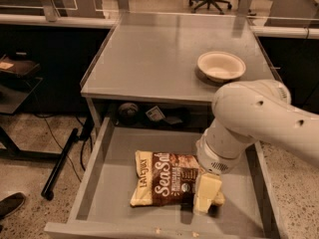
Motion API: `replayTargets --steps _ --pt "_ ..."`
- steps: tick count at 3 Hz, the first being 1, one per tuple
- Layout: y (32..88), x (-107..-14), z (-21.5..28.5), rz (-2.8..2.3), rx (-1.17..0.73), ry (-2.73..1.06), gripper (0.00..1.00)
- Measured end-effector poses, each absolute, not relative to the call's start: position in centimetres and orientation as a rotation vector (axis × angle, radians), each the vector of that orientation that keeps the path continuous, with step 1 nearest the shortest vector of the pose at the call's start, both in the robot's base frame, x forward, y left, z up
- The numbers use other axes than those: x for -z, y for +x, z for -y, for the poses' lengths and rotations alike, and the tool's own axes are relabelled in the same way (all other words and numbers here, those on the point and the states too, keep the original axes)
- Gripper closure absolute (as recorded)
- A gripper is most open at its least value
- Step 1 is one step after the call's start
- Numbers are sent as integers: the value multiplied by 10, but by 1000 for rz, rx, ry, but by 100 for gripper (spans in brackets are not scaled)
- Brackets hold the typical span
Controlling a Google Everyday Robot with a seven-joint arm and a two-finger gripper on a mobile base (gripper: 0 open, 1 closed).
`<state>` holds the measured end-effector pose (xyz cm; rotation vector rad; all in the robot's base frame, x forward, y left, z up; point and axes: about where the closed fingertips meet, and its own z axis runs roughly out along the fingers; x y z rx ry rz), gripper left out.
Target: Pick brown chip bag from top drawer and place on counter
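Top drawer [113,183] open, end effector [207,193] down on brown chip bag [164,177]

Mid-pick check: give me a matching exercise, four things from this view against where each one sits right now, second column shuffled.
Things:
1. brown chip bag
2. white bowl
3. tool
4. top drawer

Places:
A. on the counter, right side
B. pulled open below the counter
C. lying flat on the drawer bottom
D. down in the drawer at the bag's right-hand end in the picture

Pairs: 1-C, 2-A, 3-D, 4-B
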<state>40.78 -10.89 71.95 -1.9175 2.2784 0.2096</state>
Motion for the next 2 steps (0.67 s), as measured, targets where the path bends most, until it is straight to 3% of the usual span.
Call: replayTargets --steps 2 --pt "430 -666 104 -2372 -216 -1845 0"
